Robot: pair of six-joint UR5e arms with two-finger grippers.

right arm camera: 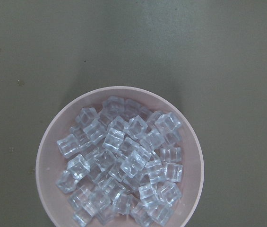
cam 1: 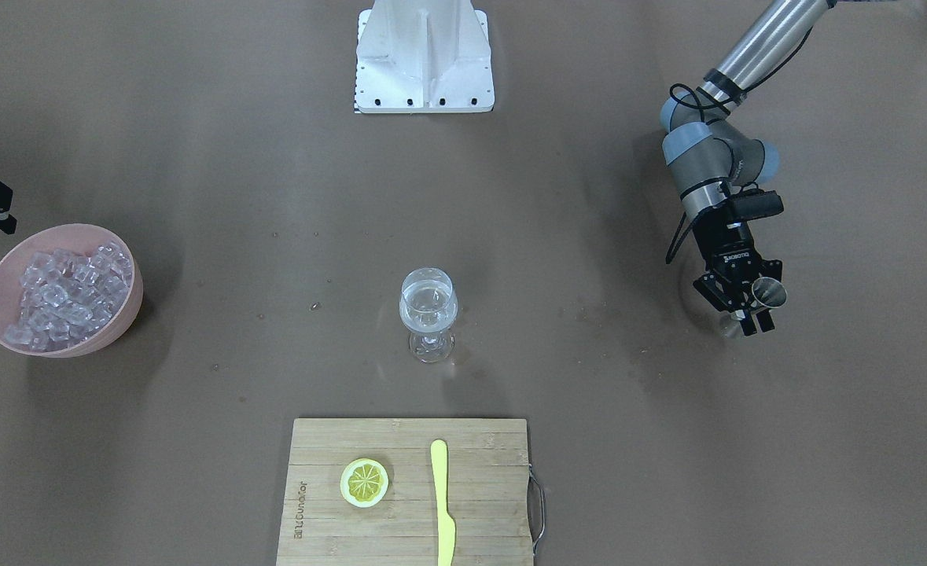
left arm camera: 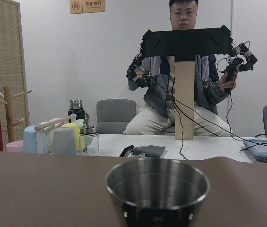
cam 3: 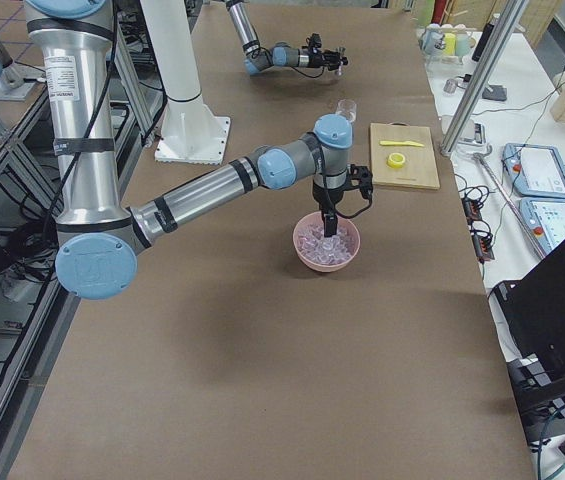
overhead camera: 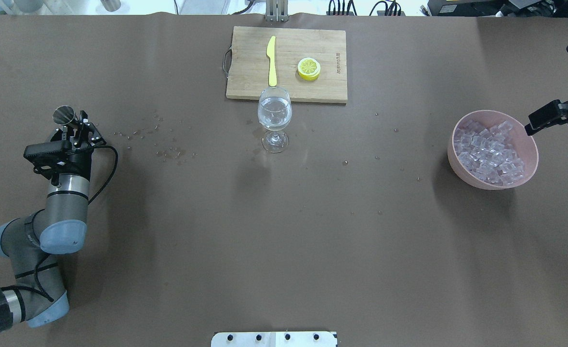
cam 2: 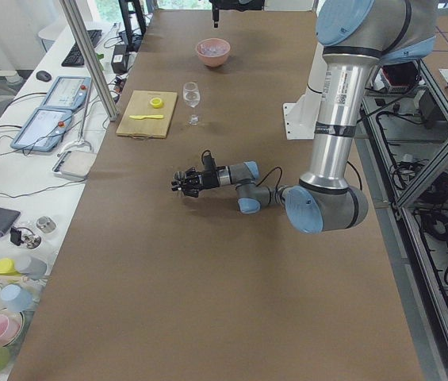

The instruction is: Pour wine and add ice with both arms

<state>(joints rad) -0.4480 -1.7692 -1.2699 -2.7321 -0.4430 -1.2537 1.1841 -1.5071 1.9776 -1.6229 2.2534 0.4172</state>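
Note:
A stemmed wine glass (overhead camera: 274,114) stands mid-table with a little clear wine (cam 1: 428,303) in its bowl. My left gripper (overhead camera: 74,126) is far out on its own side of the table, shut on a small steel cup (overhead camera: 64,114). In the left wrist view the cup (left arm camera: 157,189) is upright and looks empty. A pink bowl (overhead camera: 529,164) holds heaped ice cubes (overhead camera: 488,154). My right gripper (cam 3: 329,232) hangs well above the bowl. The right wrist view looks straight down on the ice (right arm camera: 124,161) and shows no fingers, so I cannot tell whether that gripper is open or shut.
A wooden cutting board (overhead camera: 245,72) behind the glass carries a yellow knife (overhead camera: 271,60) and a lemon slice (overhead camera: 309,68). The white pedestal (cam 1: 424,59) stands at the robot's side. Small droplets (overhead camera: 168,152) speckle the table between my left gripper and the glass.

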